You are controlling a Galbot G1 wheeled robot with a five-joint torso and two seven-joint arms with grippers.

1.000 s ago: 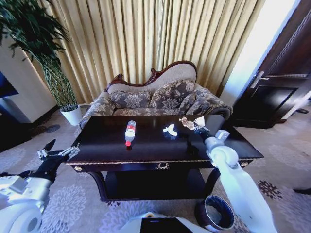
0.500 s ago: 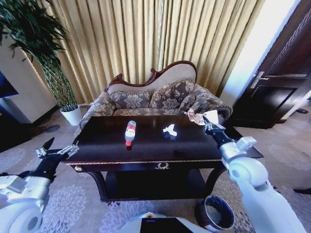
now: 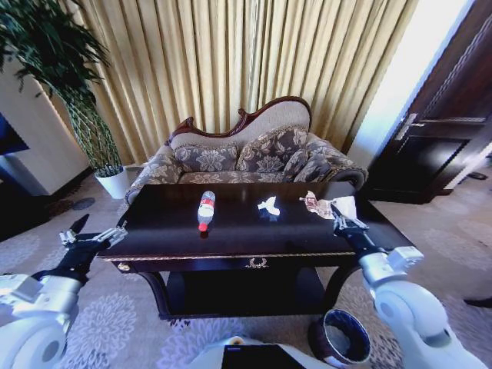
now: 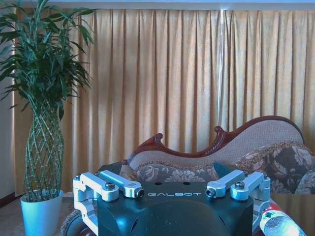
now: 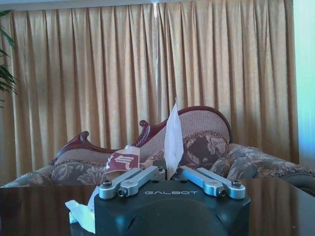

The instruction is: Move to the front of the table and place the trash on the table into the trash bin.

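Beige wrapper [image 3: 320,204] sits clamped in the right pincer [image 3: 336,217], held above the right part of the tabletop [image 3: 231,231]; in the right wrist view it sticks up between the closed fingers [image 5: 133,181]. White crumpled paper [image 3: 268,206] and the bottle [image 3: 205,209] lie mid-tabletop. Below right stands the trash bin [image 3: 342,336]. Left pincer [image 3: 94,237] hovers apart-fingered off the tabletop's left end

A: Where is the right gripper [image 3: 339,217]?
B: The right arm reaches forward and the gripper is raised. Its 2 fingers [image 5: 129,182] are closed together, pinching something thin.
A: And the left gripper [image 3: 94,235]?
B: It stays raised at the left side, fingers [image 4: 109,184] spread apart, holding nothing.
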